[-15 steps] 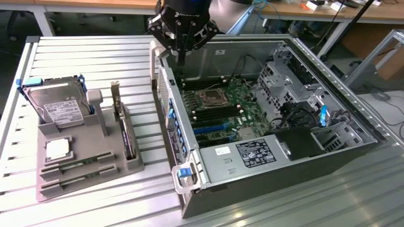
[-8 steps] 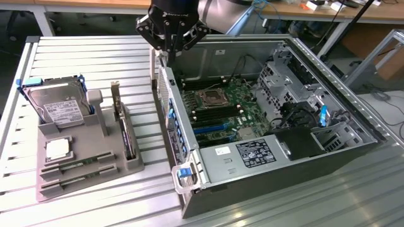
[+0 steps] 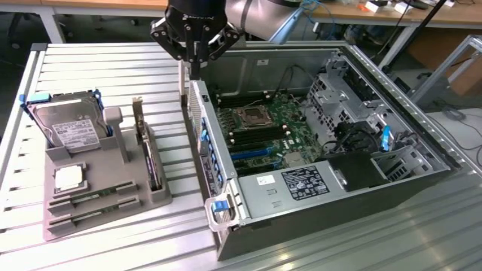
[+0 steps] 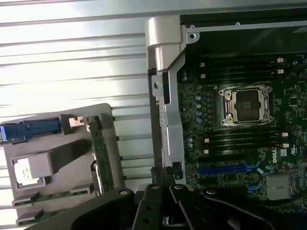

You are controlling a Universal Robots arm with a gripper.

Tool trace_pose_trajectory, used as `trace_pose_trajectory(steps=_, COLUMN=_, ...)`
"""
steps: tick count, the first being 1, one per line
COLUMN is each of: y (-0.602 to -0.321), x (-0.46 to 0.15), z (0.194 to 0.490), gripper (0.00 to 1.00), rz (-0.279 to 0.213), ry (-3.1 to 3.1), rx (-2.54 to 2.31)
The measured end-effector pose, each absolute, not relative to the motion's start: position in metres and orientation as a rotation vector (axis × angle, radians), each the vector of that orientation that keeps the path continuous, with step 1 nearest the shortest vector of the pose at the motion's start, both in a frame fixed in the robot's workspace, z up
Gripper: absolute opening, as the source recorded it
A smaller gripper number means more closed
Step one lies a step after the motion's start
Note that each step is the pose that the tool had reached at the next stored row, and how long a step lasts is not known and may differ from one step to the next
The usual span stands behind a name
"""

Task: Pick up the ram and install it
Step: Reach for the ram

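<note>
Two ram sticks (image 3: pixel 94 197), thin and green, lie in the front slots of a grey holder (image 3: pixel 162 197) on the exterior view's left. The wrist view shows the ram (image 4: pixel 48 197) along the edge of that holder (image 4: pixel 72 158). My gripper (image 3: pixel 194 72) hangs above the left wall of the open computer case (image 3: pixel 316 226), well apart from the ram. Its fingers are shut together with nothing between them. In the wrist view the gripper (image 4: pixel 164 188) points down at the case wall, beside the motherboard (image 4: pixel 240 143) with its dark memory slots and empty processor socket (image 4: pixel 248 105).
The holder also carries a hard drive (image 3: pixel 69 127), a square silver processor (image 3: pixel 68 178) and an upright dark expansion card (image 3: pixel 148 152). Everything stands on a slatted metal table (image 3: pixel 98 68). Drive cages and cables crowd the case at the exterior view's right.
</note>
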State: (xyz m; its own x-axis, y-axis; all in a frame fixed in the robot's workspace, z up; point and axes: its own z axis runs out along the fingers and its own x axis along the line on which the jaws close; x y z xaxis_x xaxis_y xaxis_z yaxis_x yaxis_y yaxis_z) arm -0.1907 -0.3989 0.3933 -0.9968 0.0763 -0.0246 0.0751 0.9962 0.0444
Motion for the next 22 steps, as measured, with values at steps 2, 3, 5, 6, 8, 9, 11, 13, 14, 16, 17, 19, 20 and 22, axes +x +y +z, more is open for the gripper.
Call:
trace_pose_trajectory(steps=2, y=-0.399, x=-0.193, z=0.393, gripper=0.1, rz=0.068, ry=3.112, rx=0.118)
trace_pose_trajectory(steps=3, y=-0.399, x=-0.195, z=0.393, gripper=0.1, rz=0.068, ry=3.112, rx=0.118)
trace_pose_trajectory(steps=5, y=-0.399, x=-0.199, z=0.393, gripper=0.1, rz=0.068, ry=3.112, rx=0.118)
trace_pose_trajectory(steps=6, y=-0.399, x=-0.201, z=0.393, gripper=0.1, rz=0.068, ry=3.112, rx=0.118)
trace_pose_trajectory(steps=8, y=-0.399, x=-0.203, z=0.393, gripper=0.1, rz=0.068, ry=3.112, rx=0.118)
trace_pose_trajectory(steps=9, y=-0.399, x=-0.204, z=0.393, gripper=0.1, rz=0.068, ry=3.112, rx=0.118)
trace_pose_trajectory(steps=11, y=-0.399, x=-0.205, z=0.393, gripper=0.1, rz=0.068, ry=3.112, rx=0.118)
trace_pose_trajectory(steps=13, y=-0.399, x=-0.208, z=0.393, gripper=0.1, rz=0.068, ry=3.112, rx=0.118)
trace_pose_trajectory(steps=14, y=-0.399, x=-0.21, z=0.393, gripper=0.1, rz=0.068, ry=3.112, rx=0.118)
trace_pose_trajectory(steps=16, y=-0.399, x=-0.212, z=0.393, gripper=0.1, rz=0.068, ry=3.112, rx=0.118)
trace_pose_trajectory(steps=17, y=-0.399, x=-0.213, z=0.393, gripper=0.1, rz=0.068, ry=3.112, rx=0.118)
trace_pose_trajectory(steps=19, y=-0.399, x=-0.216, z=0.393, gripper=0.1, rz=0.068, ry=3.112, rx=0.118)
trace_pose_trajectory(steps=20, y=-0.399, x=-0.218, z=0.393, gripper=0.1, rz=0.068, ry=3.112, rx=0.118)
trace_pose_trajectory(steps=22, y=-0.399, x=-0.221, z=0.393, gripper=0.1, rz=0.068, ry=3.112, rx=0.118)
